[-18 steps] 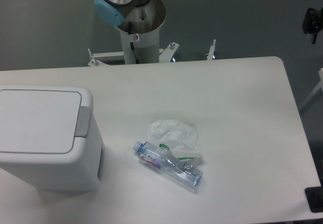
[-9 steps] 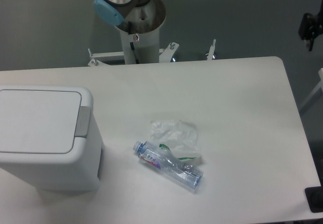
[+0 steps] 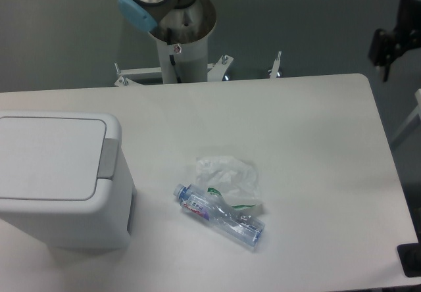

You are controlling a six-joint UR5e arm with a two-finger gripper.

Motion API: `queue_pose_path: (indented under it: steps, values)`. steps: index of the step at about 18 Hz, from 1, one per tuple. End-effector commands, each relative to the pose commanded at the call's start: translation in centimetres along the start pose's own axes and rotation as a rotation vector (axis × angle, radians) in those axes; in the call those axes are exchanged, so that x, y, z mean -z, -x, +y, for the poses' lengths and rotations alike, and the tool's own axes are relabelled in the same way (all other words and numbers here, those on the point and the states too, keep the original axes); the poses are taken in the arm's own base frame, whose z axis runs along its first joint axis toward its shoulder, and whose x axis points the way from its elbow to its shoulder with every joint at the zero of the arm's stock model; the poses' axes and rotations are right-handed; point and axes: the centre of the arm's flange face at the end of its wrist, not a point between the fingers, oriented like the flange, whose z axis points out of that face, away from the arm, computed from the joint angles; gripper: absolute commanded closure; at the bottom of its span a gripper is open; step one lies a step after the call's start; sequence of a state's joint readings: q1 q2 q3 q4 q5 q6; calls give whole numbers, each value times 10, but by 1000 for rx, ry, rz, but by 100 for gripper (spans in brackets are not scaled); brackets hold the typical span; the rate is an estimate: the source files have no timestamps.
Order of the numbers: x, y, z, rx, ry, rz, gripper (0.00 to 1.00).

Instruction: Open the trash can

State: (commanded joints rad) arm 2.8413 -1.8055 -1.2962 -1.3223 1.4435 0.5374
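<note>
The trash can [image 3: 56, 177] stands at the left of the table, a white boxy bin with its flat lid down and a grey push tab [image 3: 108, 158] on its right edge. My gripper [image 3: 389, 45] shows as a dark shape at the upper right, off the table's far right corner and far from the bin. How its jaws stand is too dark and small to read. Nothing shows in it.
A crushed clear plastic bottle [image 3: 220, 217] lies near the table's middle with a thin crumpled plastic bag [image 3: 228, 179] just behind it. The arm's base column [image 3: 179, 39] rises behind the far edge. A black object [image 3: 410, 260] sits at the front right corner.
The dark gripper at the upper right has come further into view, moving left and down. The arm's base joint has turned slightly. Bin, bottle and bag are still.
</note>
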Motion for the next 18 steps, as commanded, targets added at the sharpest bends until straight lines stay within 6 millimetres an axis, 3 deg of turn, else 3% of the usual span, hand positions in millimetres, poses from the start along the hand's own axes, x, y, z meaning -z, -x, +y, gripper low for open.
queue_pose_path:
  steps: [4,7,9,11,13,15,18]
  values:
    - [-4,-62,-22,64,-7,30,0]
    - [-8,-85,-28,223,-13,43,0]
    - [-4,-116,-33,298,-27,90,0]
    - [6,-133,-32,280,-43,106,0]
    - [9,-168,-36,240,-51,161,0]
    - [10,-186,-36,214,-54,177,0]
    - [6,-241,-31,135,-32,212,0]
